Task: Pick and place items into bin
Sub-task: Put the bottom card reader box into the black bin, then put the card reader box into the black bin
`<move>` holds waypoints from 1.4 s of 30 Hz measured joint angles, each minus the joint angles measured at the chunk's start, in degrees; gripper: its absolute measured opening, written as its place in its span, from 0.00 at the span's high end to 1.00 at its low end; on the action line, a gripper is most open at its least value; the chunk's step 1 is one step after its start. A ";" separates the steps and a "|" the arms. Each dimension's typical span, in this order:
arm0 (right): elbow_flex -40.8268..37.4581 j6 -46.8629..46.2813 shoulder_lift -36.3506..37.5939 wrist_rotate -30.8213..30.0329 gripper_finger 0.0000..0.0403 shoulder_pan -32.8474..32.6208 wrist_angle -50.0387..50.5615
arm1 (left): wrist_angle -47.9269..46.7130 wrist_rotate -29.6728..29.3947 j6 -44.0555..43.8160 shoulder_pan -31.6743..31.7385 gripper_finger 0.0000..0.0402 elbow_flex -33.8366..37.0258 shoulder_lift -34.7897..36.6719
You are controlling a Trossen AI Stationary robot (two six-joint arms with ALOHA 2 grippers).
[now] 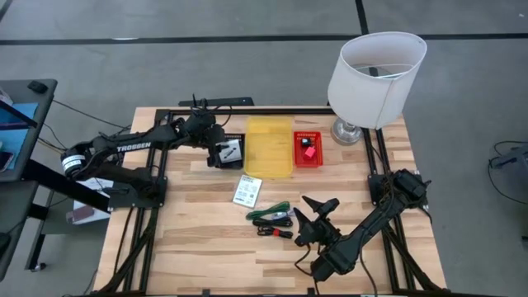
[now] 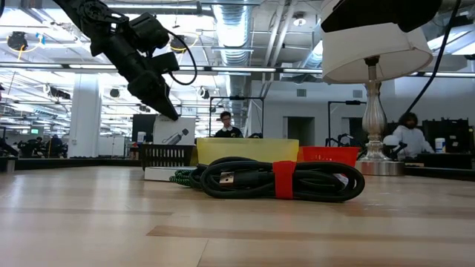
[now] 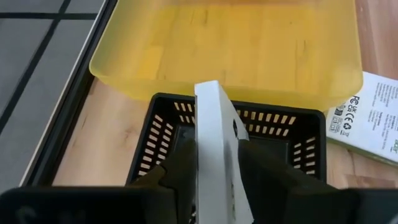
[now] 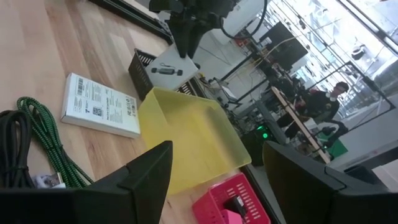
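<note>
So the left claw (image 1: 221, 153) is sitting right over the little black basket (image 1: 228, 153) with a white flat pack (image 3: 214, 155) pinched on edge between its fingers, and the wrist view shows the pack's lower end already down inside the basket walls. I'd say the step in hand is the drop-off, and the trick is to keep the pack vertical and centred between the basket's sides before letting go, because it's tall and thin and stands well above the rim; release it crooked and it'll probably lean on a wall or tip out toward the yellow tray (image 1: 270, 146) just beside it. Lower a touch more if there's room, open gently, then lift straight up so the fingers don't drag the pack back out. The rest of the stuff hasn't been binned: another white pack (image 1: 247, 190) lies flat on the table (image 1: 190, 247) near the tray, and the green and black cable bundle (image 1: 271, 219) sits further toward the front. A red basket (image 1: 308, 148) next to the tray has small bits in it. The right claw (image 1: 316, 214) hangs open near the cables, waiting.
</note>
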State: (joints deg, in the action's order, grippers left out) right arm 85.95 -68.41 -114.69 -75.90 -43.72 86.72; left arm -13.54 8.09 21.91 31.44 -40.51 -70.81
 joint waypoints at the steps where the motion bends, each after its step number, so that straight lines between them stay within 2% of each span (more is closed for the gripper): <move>1: 0.00 0.02 0.00 0.01 0.39 0.00 0.00 | 0.00 -0.08 -0.02 0.00 0.71 0.00 0.00; 9: 0.00 0.03 0.00 0.00 0.39 0.00 -0.03 | 0.22 -1.46 -0.43 -0.02 0.49 0.00 0.00; 13: 0.00 0.03 0.00 0.00 0.39 0.00 -0.04 | 0.80 -3.27 1.22 -0.12 0.43 0.00 0.00; 23: 0.00 1.38 0.00 0.00 0.39 0.00 -0.17 | 1.42 -4.11 5.96 -4.83 0.50 0.00 0.00; 30: 0.00 1.45 0.00 0.00 0.39 0.02 -0.96 | -0.45 -5.77 -3.43 -6.34 0.50 0.00 0.00; 33: 0.00 2.44 0.00 0.02 0.39 0.02 -2.57 | -3.85 -0.64 -5.70 -7.26 0.50 -0.02 0.00; 37: 0.00 8.26 0.00 0.82 0.39 0.02 -7.22 | -8.94 6.36 -5.63 -10.41 0.51 -0.01 0.00; 42: 0.00 16.95 0.00 2.51 0.39 0.31 -13.70 | -10.22 5.03 -10.57 -17.09 0.51 1.38 0.00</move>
State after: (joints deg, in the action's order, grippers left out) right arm 85.95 -51.46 -114.69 -73.39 -43.42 73.02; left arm -23.76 13.12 11.34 14.35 -39.13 -70.81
